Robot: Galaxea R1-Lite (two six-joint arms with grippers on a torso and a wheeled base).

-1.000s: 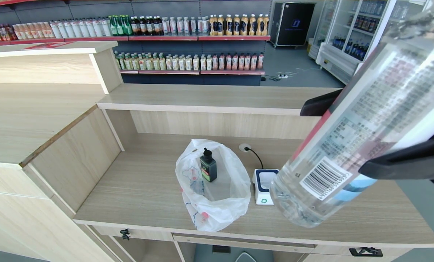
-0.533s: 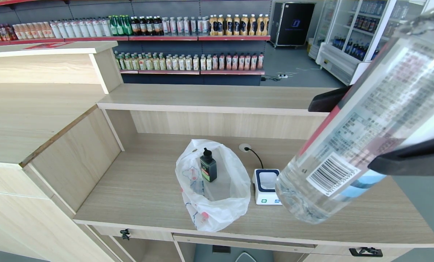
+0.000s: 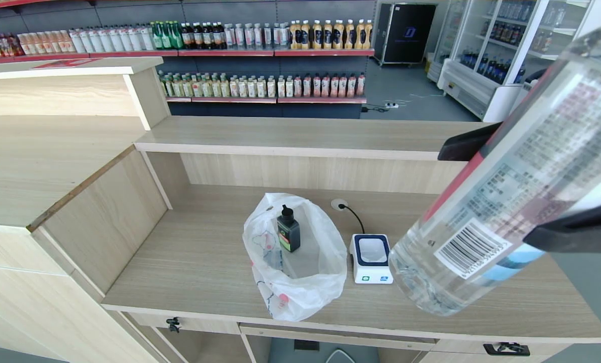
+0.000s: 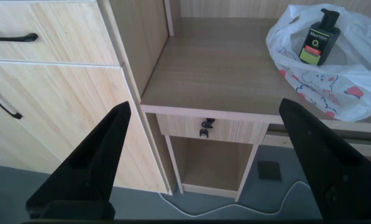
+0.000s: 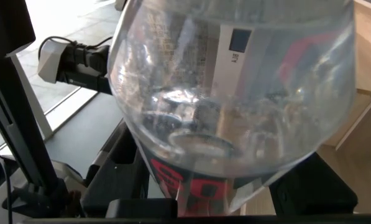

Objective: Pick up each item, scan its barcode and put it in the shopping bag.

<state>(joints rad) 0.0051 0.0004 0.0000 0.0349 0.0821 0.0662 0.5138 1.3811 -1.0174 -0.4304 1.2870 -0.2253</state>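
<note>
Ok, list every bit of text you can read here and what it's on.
Nothing is clear enough to quote.
Clear bottle in the right claw: barcode digits and fine print, too blurred.
Dark bottle in the shopping bag: label too small.
Scanner: small stickers, unreadable.
Shelf bottles: labels too small.

A pale wooden counter [image 3: 204, 262] has a raised ledge [image 3: 290, 133] behind it and a round cable hole [image 3: 338, 203] in its top; a small black latch [image 3: 173, 323] sits on the drawer front below its edge. On the left stands a cabinet [image 4: 48, 93] with black drawer handles [image 4: 11, 37]. Red-edged shelves [image 3: 224, 52] along the back wall carry rows of drink bottles [image 3: 260, 85]. Right of them stand a black case [image 3: 406, 33] and glass-door fridges [image 3: 486, 40], with a power strip [image 3: 391, 105] on the floor
</note>
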